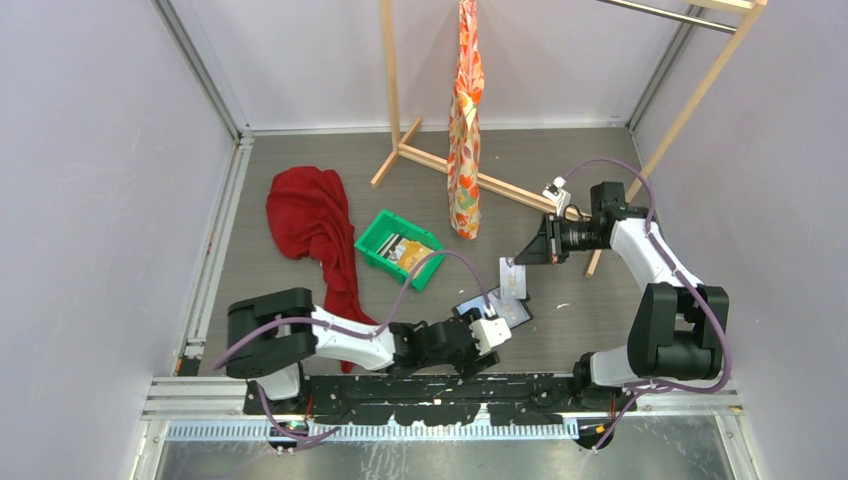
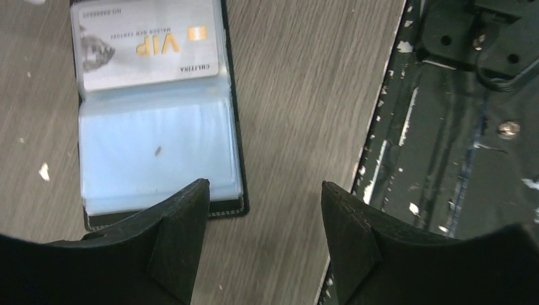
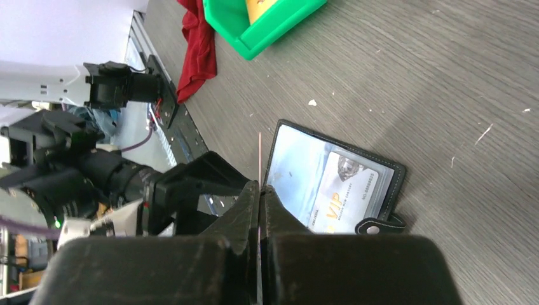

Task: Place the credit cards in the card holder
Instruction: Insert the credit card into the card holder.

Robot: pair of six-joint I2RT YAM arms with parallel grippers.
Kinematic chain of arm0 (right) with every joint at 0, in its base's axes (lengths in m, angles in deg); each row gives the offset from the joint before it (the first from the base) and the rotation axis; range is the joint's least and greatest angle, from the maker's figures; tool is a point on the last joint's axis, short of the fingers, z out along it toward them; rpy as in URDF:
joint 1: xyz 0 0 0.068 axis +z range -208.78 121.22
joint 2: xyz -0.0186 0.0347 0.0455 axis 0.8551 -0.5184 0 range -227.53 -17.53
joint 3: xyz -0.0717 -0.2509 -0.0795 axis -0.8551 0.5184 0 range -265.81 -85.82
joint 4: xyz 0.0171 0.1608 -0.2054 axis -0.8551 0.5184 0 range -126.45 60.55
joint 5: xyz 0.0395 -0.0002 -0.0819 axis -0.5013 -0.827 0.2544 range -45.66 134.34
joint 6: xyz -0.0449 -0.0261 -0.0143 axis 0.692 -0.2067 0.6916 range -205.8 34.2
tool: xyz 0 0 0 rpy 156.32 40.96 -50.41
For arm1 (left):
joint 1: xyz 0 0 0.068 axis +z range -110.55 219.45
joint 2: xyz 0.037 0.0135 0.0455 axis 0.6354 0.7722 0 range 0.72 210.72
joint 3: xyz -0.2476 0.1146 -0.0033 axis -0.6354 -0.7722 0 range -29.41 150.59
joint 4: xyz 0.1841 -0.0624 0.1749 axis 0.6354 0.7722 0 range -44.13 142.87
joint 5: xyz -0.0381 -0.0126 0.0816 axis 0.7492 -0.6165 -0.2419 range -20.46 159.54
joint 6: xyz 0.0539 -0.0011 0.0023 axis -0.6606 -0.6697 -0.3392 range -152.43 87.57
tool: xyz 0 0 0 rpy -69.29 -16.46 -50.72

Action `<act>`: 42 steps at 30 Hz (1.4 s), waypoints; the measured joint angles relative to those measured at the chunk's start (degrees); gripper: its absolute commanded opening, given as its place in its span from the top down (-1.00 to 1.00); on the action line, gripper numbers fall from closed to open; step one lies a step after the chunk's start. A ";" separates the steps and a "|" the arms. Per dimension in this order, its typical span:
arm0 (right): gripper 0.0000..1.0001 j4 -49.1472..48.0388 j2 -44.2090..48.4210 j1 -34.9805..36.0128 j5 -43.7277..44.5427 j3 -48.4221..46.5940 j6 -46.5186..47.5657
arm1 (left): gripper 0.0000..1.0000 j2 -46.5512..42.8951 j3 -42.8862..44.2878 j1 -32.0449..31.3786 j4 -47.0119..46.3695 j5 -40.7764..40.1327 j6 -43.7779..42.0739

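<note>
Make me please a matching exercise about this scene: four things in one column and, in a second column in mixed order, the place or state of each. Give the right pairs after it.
Things
1. card holder
2. VIP card
3. green tray
4. red cloth

Places or states
a. holds an orange-yellow card
b. lies open, pale lining facing up
c. sits in a pocket of the holder
d. lies crumpled, left of the tray in the top view

Right pairs: 1-b, 2-c, 3-a, 4-d
</note>
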 measured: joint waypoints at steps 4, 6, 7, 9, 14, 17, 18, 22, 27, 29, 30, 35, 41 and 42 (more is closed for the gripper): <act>0.98 -6.38 0.02 0.00 0.57 3.02 -6.27 | -0.31 4.04 3.23 -1.14 0.31 -4.15 -5.22; 0.98 -9.14 0.07 0.00 0.96 4.72 -9.38 | -0.29 4.87 4.33 -1.14 0.50 -6.03 -6.80; 0.98 -11.80 0.39 0.00 1.49 6.38 -12.09 | -0.27 5.35 4.96 -1.14 0.48 -7.10 -7.56; 0.98 -13.75 0.81 0.00 1.97 7.65 -14.32 | -0.21 6.01 5.49 -1.11 0.46 -8.26 -8.35; 0.98 -20.02 1.79 0.00 3.56 10.19 -21.97 | -0.12 7.32 5.73 -1.14 1.64 -11.28 -9.51; 0.98 -24.35 2.12 0.02 4.26 11.85 -26.67 | -0.11 7.19 5.11 -1.11 1.29 -12.81 -9.68; 0.98 -25.77 2.16 0.09 4.68 12.57 -28.37 | -0.10 6.97 4.61 -0.98 0.90 -13.22 -9.66; 0.98 -29.59 2.19 1.09 7.34 14.60 -33.79 | -0.09 4.68 1.57 0.11 0.20 -14.49 -9.62; 0.98 -31.87 2.32 4.66 11.61 15.67 -38.45 | -0.09 2.67 -0.85 3.43 -0.11 -15.06 -9.31; 0.98 -32.26 2.73 6.14 13.57 15.76 -39.63 | -0.10 1.97 -1.55 4.83 -0.07 -15.02 -9.16; 0.98 -32.39 2.97 6.67 14.69 15.80 -40.04 | -0.10 1.60 -1.90 5.33 -0.04 -14.95 -9.09; 0.98 -33.46 5.70 7.39 21.27 17.57 -42.75 | -0.15 -1.22 -4.20 6.69 0.83 -14.12 -8.02; 0.98 -37.51 10.08 7.32 23.34 22.75 -48.92 | -0.22 -8.94 -6.80 6.86 2.89 -11.98 -4.35; 0.98 -38.45 10.67 7.23 23.54 23.63 -50.23 | -0.24 -10.73 -7.21 6.88 2.84 -11.74 -3.50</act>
